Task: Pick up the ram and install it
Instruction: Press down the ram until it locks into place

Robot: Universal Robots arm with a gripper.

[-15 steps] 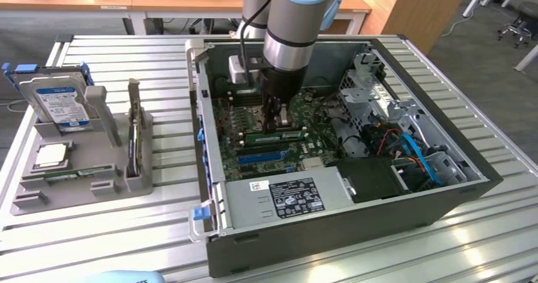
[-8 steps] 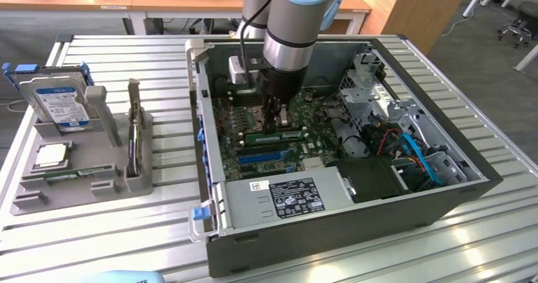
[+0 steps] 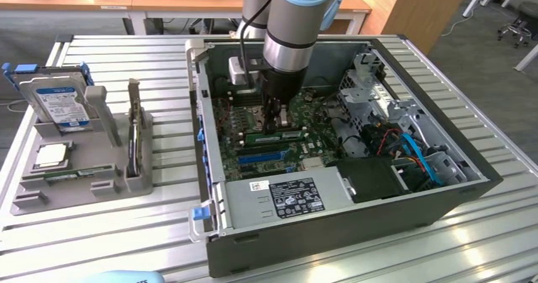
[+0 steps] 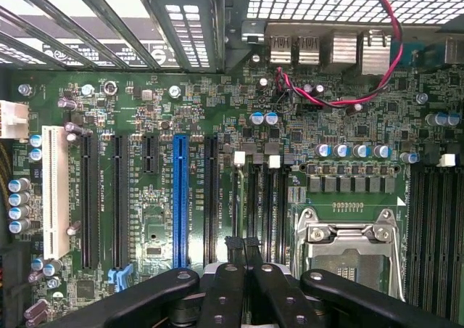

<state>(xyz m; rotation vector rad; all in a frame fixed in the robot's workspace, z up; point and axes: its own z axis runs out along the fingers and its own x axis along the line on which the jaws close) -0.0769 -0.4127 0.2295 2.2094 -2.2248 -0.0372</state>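
The ram [image 3: 294,134] is a long green stick standing on edge in a memory slot of the motherboard [image 3: 278,157], inside the open computer case [image 3: 336,232]. My gripper [image 3: 278,124] reaches straight down into the case and sits on the ram's upper edge, near its middle. In the wrist view the ram [image 4: 235,197] shows edge-on as a thin pale line running away from the black fingertips [image 4: 233,244]. The gripper [image 4: 243,247] is shut, tips together. I cannot tell whether the tips pinch the ram or only rest on it.
Left of the case in the exterior view, a grey tray [image 3: 84,198] holds a hard drive [image 3: 59,103], a square silver processor [image 3: 52,155], an upright card [image 3: 133,138] and another green stick [image 3: 74,174]. Beside the ram lie free memory slots [image 4: 267,205], a blue slot [image 4: 180,197] and the processor socket [image 4: 344,241].
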